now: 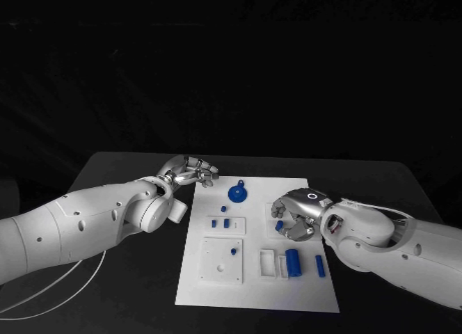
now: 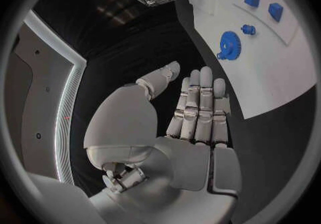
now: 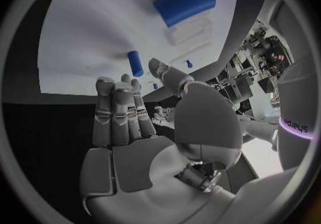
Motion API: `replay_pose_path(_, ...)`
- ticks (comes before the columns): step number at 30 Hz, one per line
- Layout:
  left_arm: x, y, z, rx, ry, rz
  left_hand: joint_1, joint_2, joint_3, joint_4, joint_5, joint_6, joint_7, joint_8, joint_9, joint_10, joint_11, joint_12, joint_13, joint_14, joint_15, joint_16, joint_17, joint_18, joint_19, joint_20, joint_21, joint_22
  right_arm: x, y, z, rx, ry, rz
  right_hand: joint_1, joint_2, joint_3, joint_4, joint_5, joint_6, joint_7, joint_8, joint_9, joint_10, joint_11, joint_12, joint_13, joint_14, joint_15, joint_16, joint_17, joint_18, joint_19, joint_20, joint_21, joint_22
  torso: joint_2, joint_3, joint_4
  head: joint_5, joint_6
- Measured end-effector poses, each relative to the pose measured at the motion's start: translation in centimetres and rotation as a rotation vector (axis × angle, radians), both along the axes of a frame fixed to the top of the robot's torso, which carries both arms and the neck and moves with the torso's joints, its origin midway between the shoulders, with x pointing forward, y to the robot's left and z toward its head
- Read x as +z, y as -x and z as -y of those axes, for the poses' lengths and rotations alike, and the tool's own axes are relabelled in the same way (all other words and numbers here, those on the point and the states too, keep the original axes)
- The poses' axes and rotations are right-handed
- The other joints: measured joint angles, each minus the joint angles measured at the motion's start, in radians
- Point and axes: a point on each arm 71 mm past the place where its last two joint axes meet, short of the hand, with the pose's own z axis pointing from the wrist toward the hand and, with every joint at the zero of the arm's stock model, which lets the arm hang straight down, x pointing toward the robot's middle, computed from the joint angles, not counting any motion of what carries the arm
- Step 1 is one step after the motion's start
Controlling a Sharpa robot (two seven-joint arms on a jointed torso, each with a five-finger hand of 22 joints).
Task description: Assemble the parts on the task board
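Lying blue cylinder (image 1: 292, 261), axis lengthwise along board (image 1: 196, 278).

White task board (image 1: 256, 292) on the black table (image 1: 121, 181); blue gear (image 1: 237, 192) beside the silver left hand (image 1: 187, 170); blue cylinder (image 1: 292, 261) near the silver right hand (image 1: 294, 216).

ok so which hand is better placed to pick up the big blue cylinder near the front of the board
Probably the right hand. It hangs over the task board's right side, just beyond the big blue cylinder, open and empty. The left hand sits at the far left corner, further from that cylinder.
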Motion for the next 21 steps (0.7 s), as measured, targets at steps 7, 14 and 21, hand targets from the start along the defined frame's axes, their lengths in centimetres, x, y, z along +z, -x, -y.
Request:
replay_pose_path(7,0.0,0.0,-0.05,0.001,0.0,0.0,0.0,0.0,0.0,0.0,0.0,0.0,0.0,0.0,0.0,0.0,0.0,0.0,0.0,0.0,0.0,0.0,0.001,0.0,0.0,0.0,0.0,0.0,-0.34,-0.1,0.08,0.0,0.02,-0.003,0.017,0.017,0.028,0.015,0.0,0.034,-0.002,0.018,0.009,0.039,-0.009,0.022,0.003,0.004,-0.008,0.0,0.0,0.0,0.0,0.0,0.0,0.0,0.0,-0.0006,0.0001,0.001,-0.002)
replay_pose_path(14,0.0,0.0,-0.07,0.001,0.0,0.0,0.0,0.0,0.0,0.0,0.0,0.0,0.0,0.0,0.0,0.0,0.0,0.0,-0.001,0.0,0.0,-0.004,0.001,0.0,0.0,0.0,0.0,0.0,-0.45,-0.05,-0.03,0.004,0.03,-0.002,0.028,0.028,0.057,0.044,0.0,0.064,-0.018,0.038,0.017,0.082,-0.029,0.041,0.011,0.008,-0.023,0.005,0.0,0.0,0.009,-0.002,0.01,-0.001,0.0,-0.0004,-0.0005,0.002,-0.005)
replay_pose_path(21,0.0,0.01,-0.07,0.001,0.0,-0.001,0.0,0.0,0.0,0.0,0.0,0.0,0.0,0.0,0.0,0.0,0.0,0.0,-0.001,0.0,0.0,-0.004,0.002,0.0,0.0,0.0,0.0,0.001,-0.51,-0.02,-0.14,0.008,0.036,0.0,0.023,0.04,0.064,0.048,0.0,0.093,-0.029,0.052,0.023,0.117,-0.04,0.062,0.024,0.008,-0.037,0.006,0.0,-0.006,0.005,-0.007,0.016,-0.001,0.0,0.0,-0.0012,0.002,-0.006)
